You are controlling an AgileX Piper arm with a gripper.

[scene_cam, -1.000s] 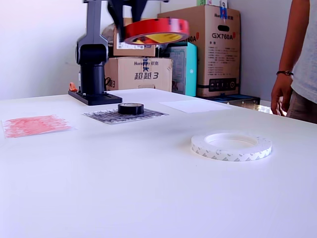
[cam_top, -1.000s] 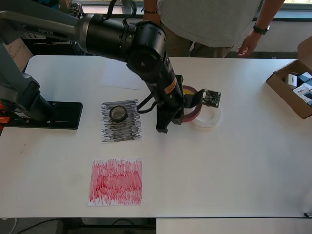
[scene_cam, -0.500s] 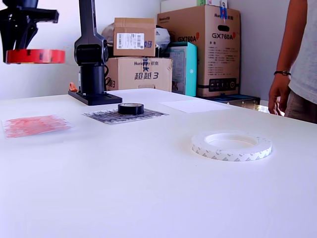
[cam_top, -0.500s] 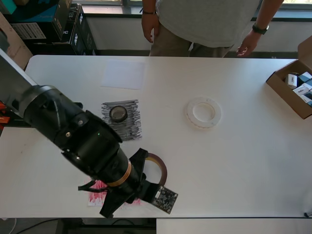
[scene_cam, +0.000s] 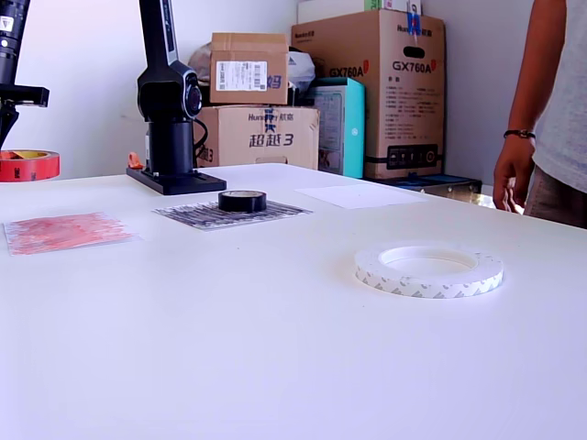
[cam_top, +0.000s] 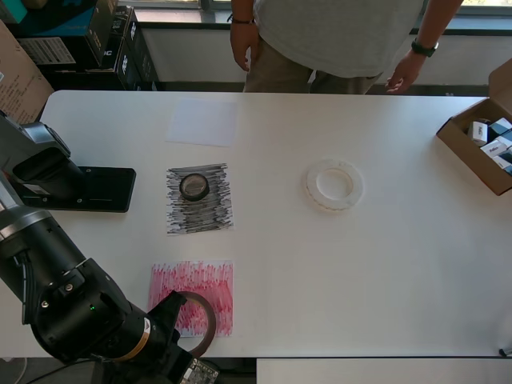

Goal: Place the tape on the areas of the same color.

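My gripper (scene_cam: 9, 136) is shut on the dark-red tape roll (scene_cam: 27, 165) and holds it above the table at the exterior view's left edge. In the overhead view the roll (cam_top: 200, 324) hangs over the lower edge of the red scribbled patch (cam_top: 192, 294), and the arm hides the fingers. The small black roll (cam_top: 194, 186) lies on the black scribbled patch (cam_top: 200, 210). The large white roll (cam_top: 334, 185) lies on bare tabletop. The plain white sheet (cam_top: 202, 122) has nothing on it.
The arm's base (cam_top: 76, 188) stands at the overhead view's left. An open cardboard box (cam_top: 472, 148) with small items sits at the right edge. A person (cam_top: 344, 32) stands at the far side. The table's front edge runs just below the red patch.
The arm has swung from over the table's middle to the near edge, left of centre. The dark-red roll has moved left and down with it, to over the red patch's lower edge.
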